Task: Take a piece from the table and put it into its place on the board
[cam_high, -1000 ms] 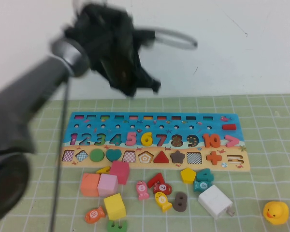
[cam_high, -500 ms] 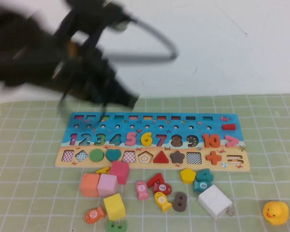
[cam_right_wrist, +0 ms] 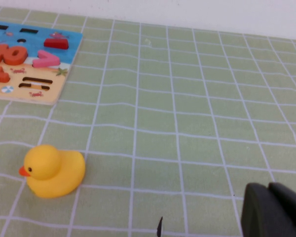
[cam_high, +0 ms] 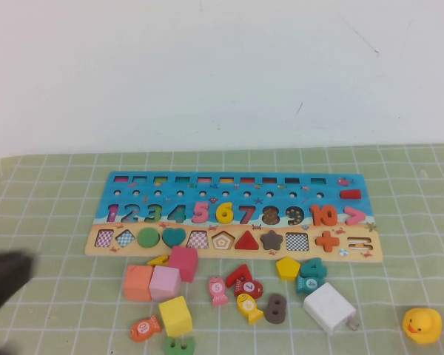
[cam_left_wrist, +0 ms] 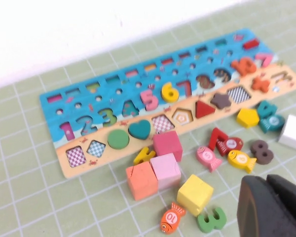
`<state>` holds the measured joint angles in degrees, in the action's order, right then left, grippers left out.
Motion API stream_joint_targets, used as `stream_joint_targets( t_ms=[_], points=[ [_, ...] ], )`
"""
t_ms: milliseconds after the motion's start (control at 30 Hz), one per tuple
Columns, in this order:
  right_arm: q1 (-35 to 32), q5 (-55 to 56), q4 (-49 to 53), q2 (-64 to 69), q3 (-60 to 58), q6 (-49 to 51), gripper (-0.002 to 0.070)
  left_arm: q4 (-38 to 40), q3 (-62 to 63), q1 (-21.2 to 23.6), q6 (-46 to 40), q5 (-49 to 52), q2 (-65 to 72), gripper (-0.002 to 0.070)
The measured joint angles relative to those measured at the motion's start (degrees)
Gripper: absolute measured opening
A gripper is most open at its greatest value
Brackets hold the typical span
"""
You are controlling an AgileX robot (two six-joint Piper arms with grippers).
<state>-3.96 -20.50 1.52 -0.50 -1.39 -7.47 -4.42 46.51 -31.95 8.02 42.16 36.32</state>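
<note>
The piece, a yellow numeral 6 [cam_high: 224, 213], lies in its slot on the board [cam_high: 233, 186] between the pink 5 and the red 7. In the left wrist view the 6 [cam_left_wrist: 170, 92] sits flat in the blue band of the board [cam_left_wrist: 54, 106]. My left gripper [cam_left_wrist: 266, 181] is shut and empty. It hangs above the table [cam_high: 52, 185] to the left of the loose pieces, and only a dark blur of the left arm [cam_high: 6, 279] shows in the high view. My right gripper [cam_right_wrist: 269, 187] is shut and empty over bare mat near the duck.
Loose pieces lie in front of the board: a yellow cube [cam_high: 175, 316], pink and orange cubes [cam_high: 152, 282], a yellow pentagon [cam_high: 287, 268], numbered fish, several numerals. A white plug block [cam_high: 328, 307] and a rubber duck [cam_high: 422, 325] sit at the right.
The left arm has swung from above the board's left half down to the lower left edge. The whole board now shows, and the pieces have not moved.
</note>
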Motion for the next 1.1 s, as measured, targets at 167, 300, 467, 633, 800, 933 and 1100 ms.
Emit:
stream_joint_targets(
  t_ms=[167, 300, 467, 633, 800, 933, 1100],
  points=[
    [0.0, 0.0, -0.09, 0.0, 0.0, 0.0, -0.0001, 0.0, -7.49, 0.0, 3.04, 0.96, -17.95, -0.0001],
    [0.0, 0.0, -0.09, 0.0, 0.0, 0.0, -0.0001, -1.45, -10.88, 0.0, 6.15, 4.22, -25.45, -0.0001],
    [0.0, 0.0, -0.09, 0.0, 0.0, 0.0, -0.0001, -0.93, -12.21, 0.0, 8.9, 12.75, -27.11, -0.0001],
    [0.0, 0.0, -0.09, 0.0, 0.0, 0.0, -0.0001, 0.97, -12.46, 0.0, 10.41, 16.95, -27.11, -0.0001],
    [0.0, 0.0, -0.09, 0.0, 0.0, 0.0, -0.0001, 5.64, -14.01, 0.0, 10.41, 17.06, -27.19, -0.0001],
    [0.0, 0.0, -0.09, 0.0, 0.0, 0.0, -0.0001, 4.42, -17.88, 0.0, 11.15, 14.81, -27.19, -0.0001],
    [0.0, 0.0, -0.09, 0.0, 0.0, 0.0, -0.0001, -0.31, -24.55, 0.0, 12.15, 0.93, -27.19, -0.0001]
  ],
)
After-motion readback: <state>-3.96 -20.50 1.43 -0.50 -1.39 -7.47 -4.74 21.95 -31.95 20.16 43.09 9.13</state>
